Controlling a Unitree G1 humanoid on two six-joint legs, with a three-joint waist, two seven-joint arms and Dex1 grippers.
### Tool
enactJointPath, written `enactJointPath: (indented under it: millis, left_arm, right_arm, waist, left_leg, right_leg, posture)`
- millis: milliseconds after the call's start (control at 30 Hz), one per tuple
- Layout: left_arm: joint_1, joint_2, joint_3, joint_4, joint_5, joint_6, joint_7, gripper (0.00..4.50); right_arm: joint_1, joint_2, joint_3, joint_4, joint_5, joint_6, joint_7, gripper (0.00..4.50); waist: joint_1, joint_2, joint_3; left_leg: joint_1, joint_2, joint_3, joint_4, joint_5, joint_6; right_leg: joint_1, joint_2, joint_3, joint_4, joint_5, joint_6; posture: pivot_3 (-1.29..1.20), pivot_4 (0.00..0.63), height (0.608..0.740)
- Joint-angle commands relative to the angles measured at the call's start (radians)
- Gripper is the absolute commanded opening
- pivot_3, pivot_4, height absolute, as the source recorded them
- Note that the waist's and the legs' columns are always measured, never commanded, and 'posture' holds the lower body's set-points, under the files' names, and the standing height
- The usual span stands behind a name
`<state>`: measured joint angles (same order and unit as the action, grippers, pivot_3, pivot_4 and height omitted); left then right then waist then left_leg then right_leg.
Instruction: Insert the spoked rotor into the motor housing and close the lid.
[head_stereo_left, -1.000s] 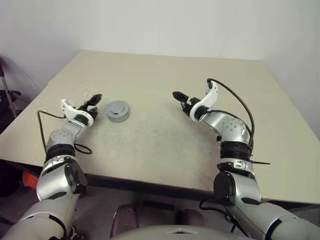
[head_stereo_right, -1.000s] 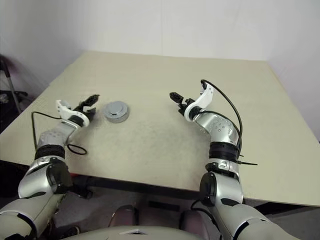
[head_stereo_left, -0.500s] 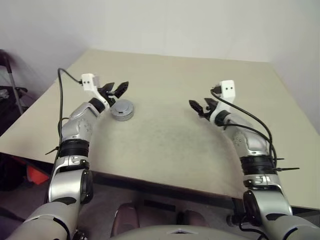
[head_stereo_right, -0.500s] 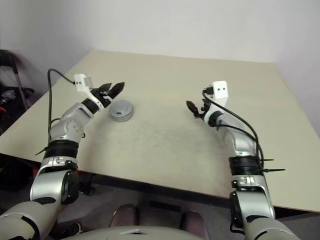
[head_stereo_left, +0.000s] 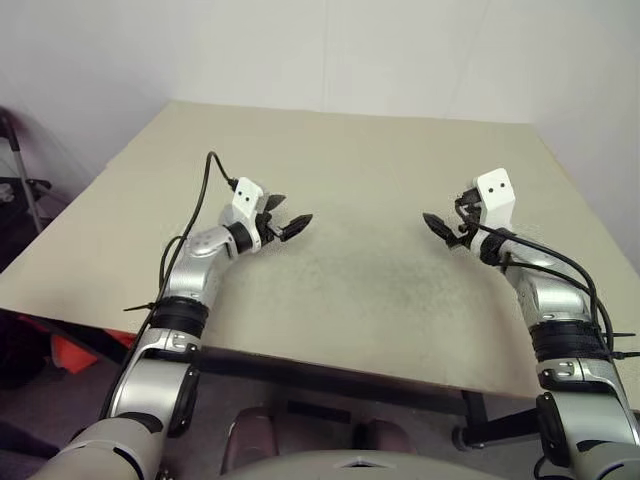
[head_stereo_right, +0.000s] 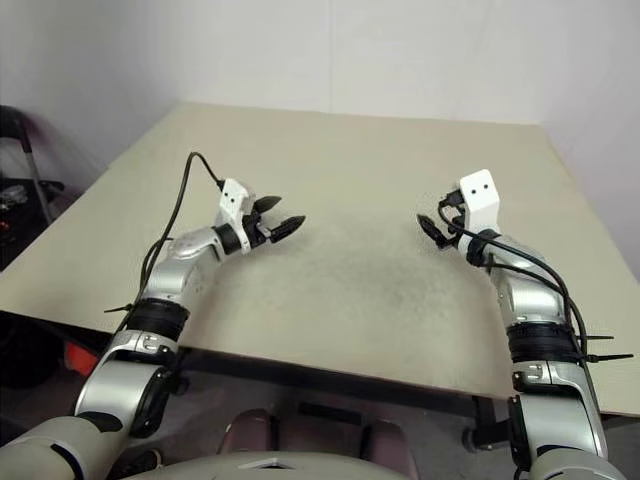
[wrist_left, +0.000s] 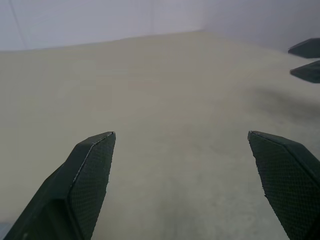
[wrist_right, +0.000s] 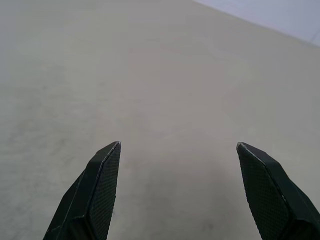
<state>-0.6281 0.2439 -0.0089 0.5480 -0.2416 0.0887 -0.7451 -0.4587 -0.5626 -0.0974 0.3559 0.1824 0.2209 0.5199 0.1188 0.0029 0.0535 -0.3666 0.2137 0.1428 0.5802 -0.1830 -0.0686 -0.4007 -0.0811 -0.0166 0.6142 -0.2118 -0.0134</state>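
Two black-fingered grippers were poised over a bare beige table (head_stereo_left: 350, 290), facing each other across its middle and well apart. Left gripper (head_stereo_left: 290, 213): fingers spread apart with nothing between them, pointing roughly level toward the robot's right; in the left wrist view its two textured pads (wrist_left: 92, 170) framed plain tabletop. Right gripper (head_stereo_left: 440, 228): fingers likewise parted and empty, pointing toward the table's centre; its two dark tips (wrist_left: 306, 60) appeared at the edge of the left wrist view, one above the other, and in the right wrist view its own pads (wrist_right: 100, 185) stood wide apart over the table surface. Each wrist carried a white camera block (head_stereo_left: 493, 190), and a black cable (head_stereo_left: 200, 190) arched up behind the left one. Where the motor housing and the spoked rotor lay could not be told from these views.
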Motion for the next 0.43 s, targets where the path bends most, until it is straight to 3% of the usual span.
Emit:
enactJointPath:
  millis: [33,433]
  left_arm:
    - [-0.028,-0.01,0.015,-0.003,0.009,-0.044,0.023,4.48]
    - [-0.072,-0.035,0.025,0.048,0.033,-0.083,0.086,4.48]
  right_arm:
    - [-0.011,0.017,-0.024,-0.02,-0.001,-0.052,-0.012,4.17]
    - [-0.021,0.061,-0.023,0.014,-0.011,-0.075,-0.029,4.17]
  waist:
    - [0.001,0.0,0.0]
    - [0.003,0.0,0.0]
  left_leg:
    - [0.0,0.0,0.0,0.0,0.0,0.0]
    - [0.0,0.0,0.0,0.001,0.0,0.002]
  right_leg:
    - [0.0,0.0,0.0,0.0,0.0,0.0]
    - [0.0,-0.001,0.0,0.0,0.0,-0.001]
  posture:
    - [0.0,0.0,0.74]
    - [0.0,0.0,0.74]
